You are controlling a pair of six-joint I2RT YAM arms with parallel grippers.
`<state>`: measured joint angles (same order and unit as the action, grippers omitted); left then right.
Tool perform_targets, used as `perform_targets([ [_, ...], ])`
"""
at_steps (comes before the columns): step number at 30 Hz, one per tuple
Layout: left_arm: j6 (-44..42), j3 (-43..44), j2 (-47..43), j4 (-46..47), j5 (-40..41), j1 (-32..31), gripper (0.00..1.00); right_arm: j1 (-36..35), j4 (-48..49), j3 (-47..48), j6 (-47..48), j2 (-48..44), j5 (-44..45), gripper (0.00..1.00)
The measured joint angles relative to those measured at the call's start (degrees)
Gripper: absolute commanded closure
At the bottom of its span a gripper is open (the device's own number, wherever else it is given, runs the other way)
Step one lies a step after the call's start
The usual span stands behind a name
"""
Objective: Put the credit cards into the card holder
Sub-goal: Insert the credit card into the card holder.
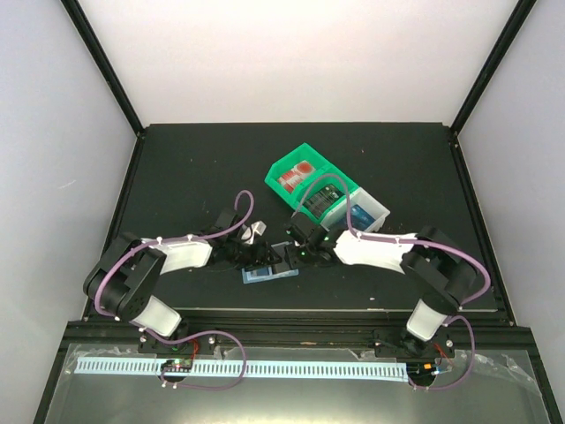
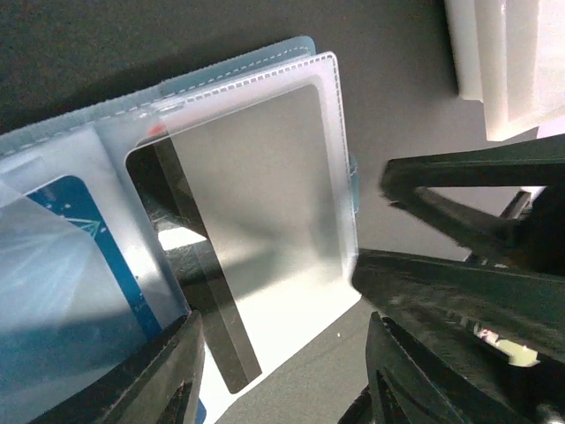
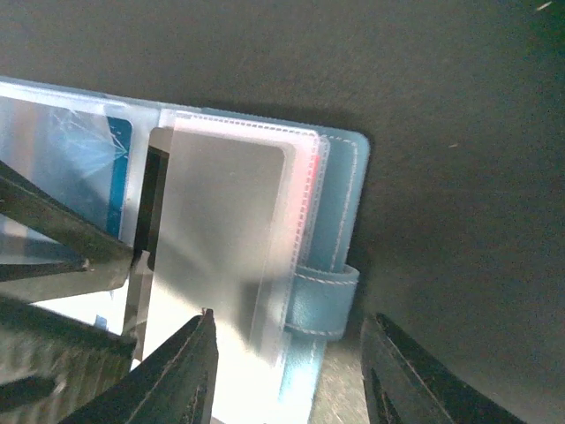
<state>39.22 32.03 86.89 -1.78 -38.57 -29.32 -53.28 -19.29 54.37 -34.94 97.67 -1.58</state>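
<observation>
Seating the dark thin plastic credit card [image 2: 207,291] seems the step: it sits partway in a clear pocket [image 2: 265,194] of the open blue-teal leather-like card holder [image 3: 340,221], lying on the black tabletop [image 3: 441,88] at 6 o'clock from the green plastic bin [image 1: 296,168]. The left tool [image 2: 282,380] and the right tool [image 3: 287,353] both stand open, gripping nothing. A square push along the pocket, cover pinned flat, should avoid jamming.

Top external: high, behind arm bases, tilted down and forward; whole table [image 1: 177,177] and both arms in frame, far off.
Left wrist: very close, looking down past left fingers [image 2: 168,380] onto open card holder [image 2: 265,177].
Right wrist: equally close, past right fingers [image 3: 190,371], same card holder from opposite side.
Shared: card holder in all three views; each wrist view catches other arm's fingers at edge.
</observation>
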Motion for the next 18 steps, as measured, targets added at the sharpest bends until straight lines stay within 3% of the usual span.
perform_targets([
  [7, -0.11, -0.33, -4.09, -2.80, 2.49, -0.02, 0.48, 0.00, -0.44, -1.38, -1.11, -7.67, 6.25, 0.52],
  [12, -0.68, -0.33, -8.81, -6.34, 5.20, -0.02, 0.48, 0.00, -4.28, 0.35, 3.13, -6.16, 9.25, 0.53],
  [18, -1.68, -0.33, -14.71, -14.12, 13.14, -0.02, 0.35, 0.00, -5.57, -1.60, 11.76, -5.60, 7.02, 0.53],
])
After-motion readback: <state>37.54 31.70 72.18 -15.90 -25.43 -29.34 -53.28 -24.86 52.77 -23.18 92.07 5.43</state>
